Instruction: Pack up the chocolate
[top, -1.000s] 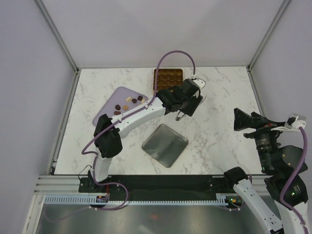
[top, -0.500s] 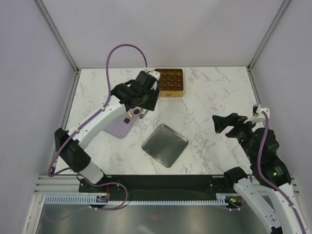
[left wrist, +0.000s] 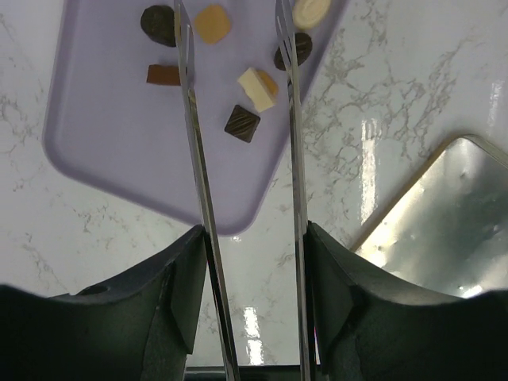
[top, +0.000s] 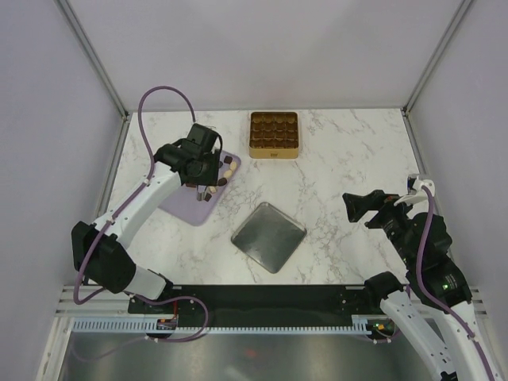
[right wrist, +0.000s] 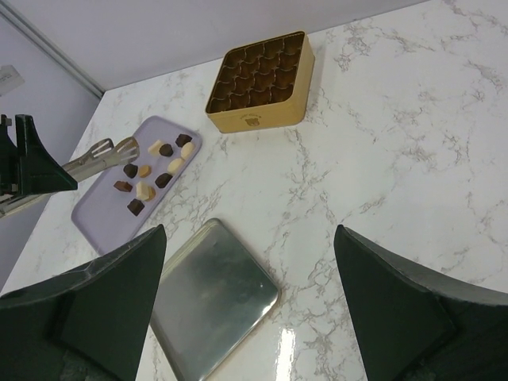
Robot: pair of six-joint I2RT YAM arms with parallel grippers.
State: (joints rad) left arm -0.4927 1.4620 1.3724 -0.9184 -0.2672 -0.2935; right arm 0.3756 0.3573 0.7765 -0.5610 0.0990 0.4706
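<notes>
Now I am hovering my left gripper [left wrist: 234,9] above the chocolate [left wrist: 242,123].
My fingers [left wrist: 197,159] are standing apart, empty; cream piece [left wrist: 255,84] lying between them.

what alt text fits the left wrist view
The left gripper hangs open above a lilac board of scattered chocolates, a dark square piece and a cream one seen between its fingers. A metal lid lies beside the board on the marble table.

A robot lab cell: plain white panels [top: 262,48] in aluminium framing [top: 92,55] wall the marble-look table [top: 349,159] ahead of the arms [top: 139,198], whose bases are bolted to a black rail [top: 270,298] beside a cable duct [top: 262,325].
</notes>
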